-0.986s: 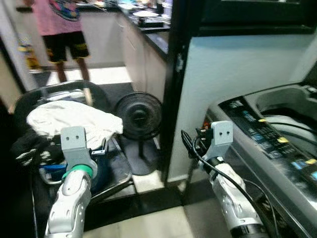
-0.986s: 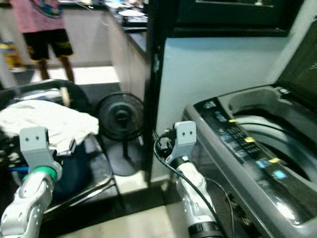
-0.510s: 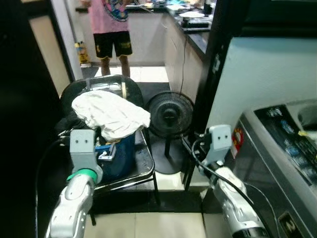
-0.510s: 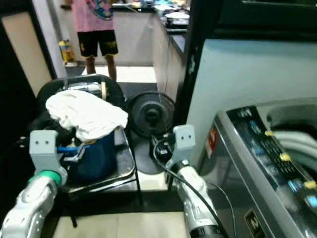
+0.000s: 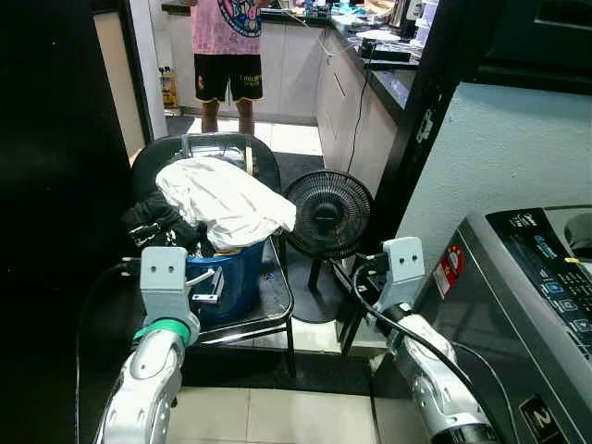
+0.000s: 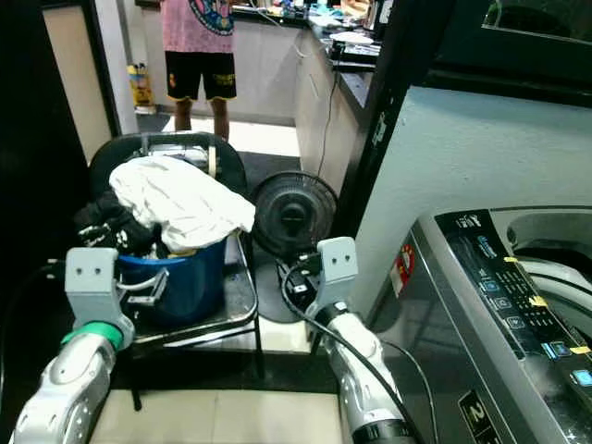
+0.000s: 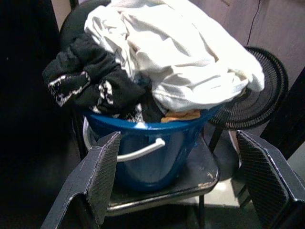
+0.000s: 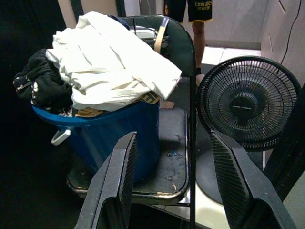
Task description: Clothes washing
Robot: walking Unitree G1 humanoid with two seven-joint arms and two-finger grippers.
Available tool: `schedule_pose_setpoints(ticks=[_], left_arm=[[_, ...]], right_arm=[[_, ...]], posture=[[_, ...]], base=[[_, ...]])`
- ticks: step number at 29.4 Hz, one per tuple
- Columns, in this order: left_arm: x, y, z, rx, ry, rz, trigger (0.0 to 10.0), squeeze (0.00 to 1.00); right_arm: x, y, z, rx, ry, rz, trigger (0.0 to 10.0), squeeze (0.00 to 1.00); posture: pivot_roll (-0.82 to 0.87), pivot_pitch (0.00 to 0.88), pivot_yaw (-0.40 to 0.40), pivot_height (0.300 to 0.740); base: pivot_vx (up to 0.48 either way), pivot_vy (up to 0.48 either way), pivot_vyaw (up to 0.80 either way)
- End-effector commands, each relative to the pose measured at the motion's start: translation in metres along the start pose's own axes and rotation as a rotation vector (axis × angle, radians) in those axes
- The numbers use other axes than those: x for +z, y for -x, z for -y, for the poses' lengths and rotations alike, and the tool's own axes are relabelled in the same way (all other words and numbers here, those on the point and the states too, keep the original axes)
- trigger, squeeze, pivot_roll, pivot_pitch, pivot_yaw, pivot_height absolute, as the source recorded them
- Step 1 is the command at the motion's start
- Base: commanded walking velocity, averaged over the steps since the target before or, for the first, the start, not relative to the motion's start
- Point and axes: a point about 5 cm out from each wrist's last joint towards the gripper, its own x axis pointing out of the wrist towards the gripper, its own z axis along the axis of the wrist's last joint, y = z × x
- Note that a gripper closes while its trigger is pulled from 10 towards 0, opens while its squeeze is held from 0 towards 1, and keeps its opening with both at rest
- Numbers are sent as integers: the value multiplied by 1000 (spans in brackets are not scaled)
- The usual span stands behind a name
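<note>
A blue bucket [image 5: 228, 284] stands on a black chair [image 5: 275, 298] ahead on my left. It is heaped with a white garment [image 5: 227, 197] and a black printed garment [image 5: 155, 222]. A grey top-loading washing machine [image 5: 523, 305] is at my right. My left gripper [image 7: 178, 138] is open and held short of the bucket [image 7: 152, 160], touching nothing. My right gripper [image 8: 174, 138] is also open, facing the bucket [image 8: 112, 133] and chair seat [image 8: 174, 157] from farther right, with nothing between its fingers.
A black floor fan [image 5: 326, 215] stands right of the chair, against a dark pillar [image 5: 421, 129]. A person [image 5: 225, 46] in a pink shirt and black shorts stands at the back by a kitchen counter [image 5: 375, 60]. A dark wall [image 5: 55, 185] closes the left.
The camera has swung left: chair and bucket sit nearer the middle, and the washing machine has slid toward the right edge. Both arms are low with nothing held.
</note>
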Motion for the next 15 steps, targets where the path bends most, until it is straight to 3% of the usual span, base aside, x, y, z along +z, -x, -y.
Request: schedule_pose_setpoints(ticks=[1, 6, 13, 15], left_arm=[[-2, 2, 2, -7, 4, 0, 10000, 0], [-3, 0, 1, 10, -17, -3, 10000, 0], [-2, -2, 1, 18, -22, 6, 10000, 0], [-1, -2, 4, 13, -26, 10, 10000, 0]], right_arm=[[-4, 3, 2, 1, 0, -15, 10000, 0], [-2, 2, -3, 41, 19, -10, 10000, 0], [-3, 3, -7, 68, 38, -5, 10000, 0], [-3, 3, -4, 47, 16, -12, 10000, 0]], posture=[[17, 46, -23, 740], [11, 44, -23, 740], [8, 38, -27, 740], [8, 35, -27, 740]], base=[[349, 0, 0], [364, 0, 0], [386, 0, 782], [384, 0, 0]])
